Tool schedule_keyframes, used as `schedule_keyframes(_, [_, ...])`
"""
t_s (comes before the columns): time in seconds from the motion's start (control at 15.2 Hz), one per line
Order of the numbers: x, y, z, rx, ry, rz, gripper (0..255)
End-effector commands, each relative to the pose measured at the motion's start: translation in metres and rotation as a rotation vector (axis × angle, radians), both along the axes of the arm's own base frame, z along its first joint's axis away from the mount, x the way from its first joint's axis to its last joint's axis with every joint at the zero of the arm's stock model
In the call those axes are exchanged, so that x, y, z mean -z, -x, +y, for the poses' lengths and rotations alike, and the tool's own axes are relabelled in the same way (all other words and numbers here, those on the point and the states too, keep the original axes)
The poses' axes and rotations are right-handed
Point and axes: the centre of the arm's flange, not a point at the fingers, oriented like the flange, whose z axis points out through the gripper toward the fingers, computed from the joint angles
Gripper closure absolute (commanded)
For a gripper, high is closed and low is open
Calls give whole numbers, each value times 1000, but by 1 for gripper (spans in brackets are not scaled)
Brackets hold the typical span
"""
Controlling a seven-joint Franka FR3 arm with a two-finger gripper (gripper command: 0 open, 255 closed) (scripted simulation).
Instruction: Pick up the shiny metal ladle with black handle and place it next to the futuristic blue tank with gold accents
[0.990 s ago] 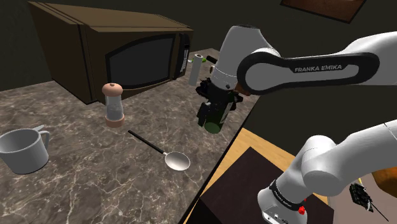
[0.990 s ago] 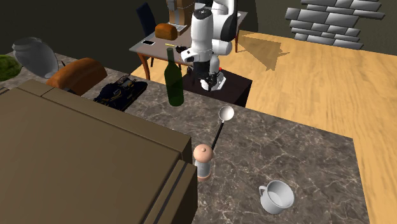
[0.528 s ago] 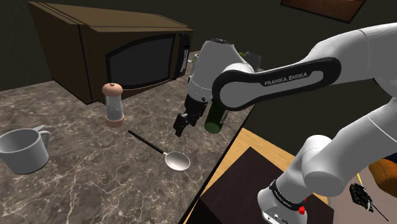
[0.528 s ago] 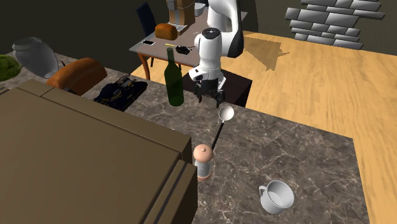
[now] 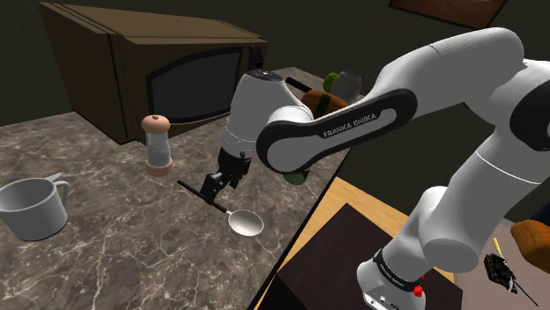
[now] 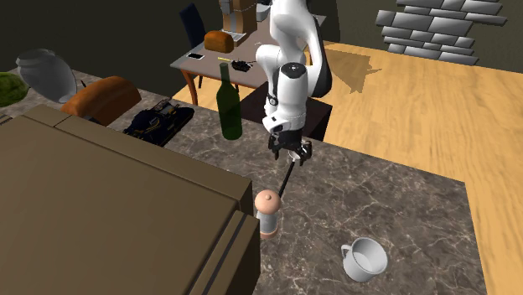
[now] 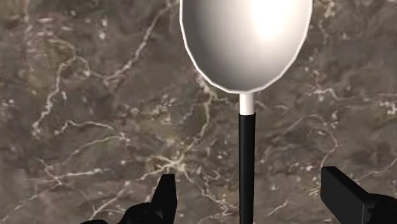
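Over the counter [image 5: 106, 255], the gripper [image 5: 214, 187] hangs open, its fingers [image 7: 167, 198] astride the ladle's [image 7: 247, 44] handle, touching nothing. The ladle lies flat near the counter edge, well apart from the tank [image 6: 159, 119]. A thin handle may twist in the grip, bowl swinging down; the bottle [image 6: 228, 107] beside the tank could get knocked. Half a second ago the gripper was higher, by the bottle; the ladle hasn't moved.

Ladle [image 7: 247, 41]: we record a bright, polished metal bowl, smooth and highly reflective, on a matt black handle [image 7: 247, 159].
Countertop [image 7: 95, 95]: brown marble-like stone, pale-veined, smooth.
Wine bottle [image 6: 230, 113]: glossy dark green glass.
Mug [image 5: 33, 210]: plain white, matt.
Floor [image 6: 402, 92]: light wood planks.
Wall [image 6: 436, 33]: rough grey stone blocks.
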Motion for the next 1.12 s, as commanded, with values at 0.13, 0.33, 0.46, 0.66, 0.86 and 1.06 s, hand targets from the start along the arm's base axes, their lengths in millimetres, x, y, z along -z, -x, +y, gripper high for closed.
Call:
schedule_keyframes(0.13, [22, -8, 9, -3, -6, -4, 0])
schedule_keyframes(0.33, [38, -9, 11, -3, -6, -4, 0])
schedule_keyframes(0.46, [46, -10, 12, -3, -6, -4, 0])
schedule_keyframes(0.66, [46, -10, 12, -3, -6, -4, 0])
schedule_keyframes(0.86, [46, -10, 12, -3, -6, -4, 0])
schedule_keyframes(1.06, [46, -10, 12, -3, -6, -4, 255])
